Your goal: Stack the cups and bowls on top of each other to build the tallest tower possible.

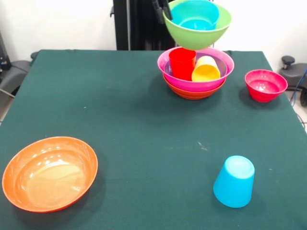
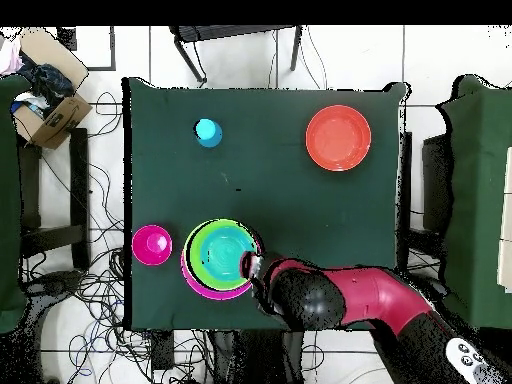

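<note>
My gripper (image 1: 164, 10) is shut on the left rim of the lime green bowl (image 1: 196, 39), which carries the small blue bowl (image 1: 194, 17) inside it. The pair hangs just over the tower (image 1: 195, 86): an orange bowl (image 1: 194, 94) lowest, the magenta bowl (image 1: 165, 62) in it, then the purple bowl (image 1: 223, 66). The red cup (image 1: 182, 64) stands and the yellow cup (image 1: 206, 71) lies tipped over in the purple bowl. I cannot tell whether the green bowl touches the red cup. From overhead, the gripper (image 2: 250, 267) grips the green bowl (image 2: 200, 242) above the magenta rim (image 2: 200, 287).
The small crimson bowl (image 1: 265, 85) sits right of the tower. The light blue cup (image 1: 234, 181) stands upside down at the front right. The second orange bowl (image 1: 49, 172) lies at the front left. The red arm (image 2: 345, 300) reaches in from the table edge.
</note>
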You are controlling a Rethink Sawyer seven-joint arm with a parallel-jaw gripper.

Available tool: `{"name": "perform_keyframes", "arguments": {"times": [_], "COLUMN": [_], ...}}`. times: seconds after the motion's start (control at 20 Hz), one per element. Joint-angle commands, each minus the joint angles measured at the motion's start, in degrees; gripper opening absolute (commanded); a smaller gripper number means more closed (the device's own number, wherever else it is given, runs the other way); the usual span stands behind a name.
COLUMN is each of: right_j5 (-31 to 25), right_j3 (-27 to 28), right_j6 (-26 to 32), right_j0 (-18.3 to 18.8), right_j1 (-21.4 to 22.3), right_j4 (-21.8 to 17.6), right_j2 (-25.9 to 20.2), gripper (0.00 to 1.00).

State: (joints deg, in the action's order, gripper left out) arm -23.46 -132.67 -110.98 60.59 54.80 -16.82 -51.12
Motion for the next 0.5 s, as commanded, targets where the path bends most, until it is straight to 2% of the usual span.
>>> {"name": "perform_keyframes", "arguments": {"times": [0.05,0.5], "right_j5": [-8.09,-5.67], "right_j3": [1.03,2.01], "right_j6": [10.77,7.95], "right_j0": [1.60,0.53], "right_j1": [-4.85,-7.83], "right_j4": [-6.62,-8.99], "right_j2": [-2.67,-2.82], "gripper": [0.00,0.00]}}
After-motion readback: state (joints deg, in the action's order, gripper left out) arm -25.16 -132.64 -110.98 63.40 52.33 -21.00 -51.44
